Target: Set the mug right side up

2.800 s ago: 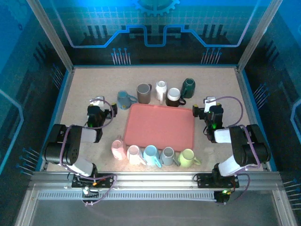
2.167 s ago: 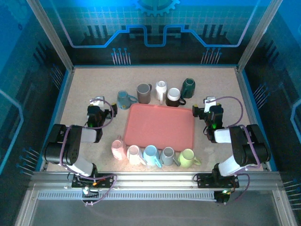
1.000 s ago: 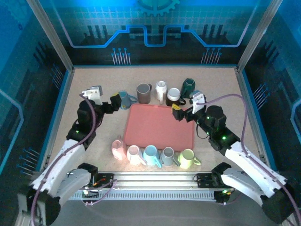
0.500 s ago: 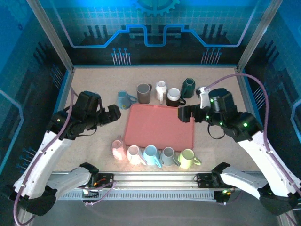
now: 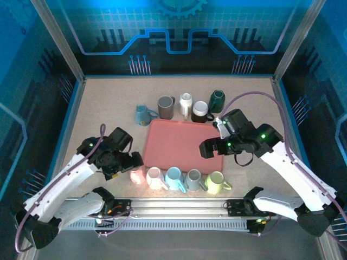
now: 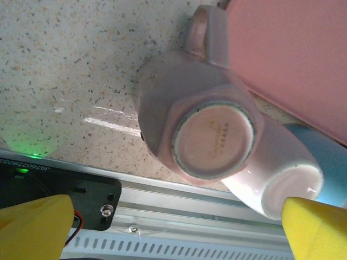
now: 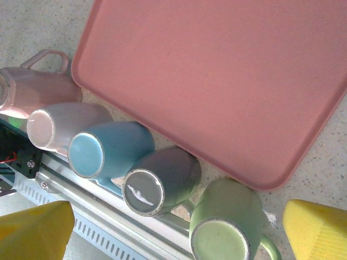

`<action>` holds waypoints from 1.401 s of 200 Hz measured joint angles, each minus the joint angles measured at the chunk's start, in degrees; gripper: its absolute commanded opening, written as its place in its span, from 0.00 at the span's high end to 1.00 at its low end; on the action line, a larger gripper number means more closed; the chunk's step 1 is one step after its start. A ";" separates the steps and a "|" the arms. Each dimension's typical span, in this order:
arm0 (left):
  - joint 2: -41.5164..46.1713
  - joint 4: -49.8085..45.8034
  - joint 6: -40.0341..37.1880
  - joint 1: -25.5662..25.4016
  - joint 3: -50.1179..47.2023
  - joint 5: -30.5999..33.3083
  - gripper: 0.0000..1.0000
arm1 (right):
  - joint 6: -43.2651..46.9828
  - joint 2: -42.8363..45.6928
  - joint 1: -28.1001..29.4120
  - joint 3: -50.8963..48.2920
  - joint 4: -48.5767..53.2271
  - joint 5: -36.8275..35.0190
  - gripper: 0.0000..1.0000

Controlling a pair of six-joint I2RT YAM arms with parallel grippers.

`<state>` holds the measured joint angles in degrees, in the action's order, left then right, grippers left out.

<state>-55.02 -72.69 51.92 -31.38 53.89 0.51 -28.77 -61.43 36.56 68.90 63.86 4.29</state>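
The left claw (image 6: 176, 225) hung released, fingers spread wide on either side of the pink mug (image 6: 200, 127). The mug stood bottom-up on the bench (image 6: 65, 65) by the pink tray's (image 6: 293, 54) near corner, just beside a paler mug (image 6: 276, 173). It looked like glazed ceramic: rigid, weighty, slick, easily chipped. I'd grip across the body, clear of the handle (image 6: 205, 30). The right claw (image 7: 176, 227) gaped empty too.

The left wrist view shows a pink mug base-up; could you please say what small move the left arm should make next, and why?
Probably lower the open left claw straight down around the pink mug. Its base faces up, roughly centred beneath the claw, but the pale mug crowds one side, so go slowly.
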 measured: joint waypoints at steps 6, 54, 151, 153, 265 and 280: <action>-0.98 0.42 0.39 -0.11 0.00 0.13 0.01 | -0.42 -0.24 0.24 0.02 0.13 -0.42 0.02; -7.10 7.08 3.69 -1.77 -2.05 -0.20 0.01 | -1.81 -1.01 1.01 0.04 0.22 -2.40 0.02; -13.33 13.51 6.75 -2.14 -8.52 0.04 0.03 | -2.58 -0.79 1.05 -0.68 0.26 -2.82 0.06; -13.42 13.60 6.73 -2.14 -8.63 0.04 0.03 | -2.58 -0.79 1.05 -0.70 0.28 -2.82 0.06; -13.73 12.66 4.66 -1.84 -9.05 3.56 0.44 | -2.23 -0.85 1.42 0.04 0.74 -2.73 0.10; -10.54 9.20 2.40 -1.79 -5.60 4.87 0.47 | -1.70 -0.83 1.42 2.21 1.01 -2.71 0.12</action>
<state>-65.56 -63.48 54.33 -33.17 48.29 5.39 -30.48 -62.26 37.98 71.11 64.86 1.58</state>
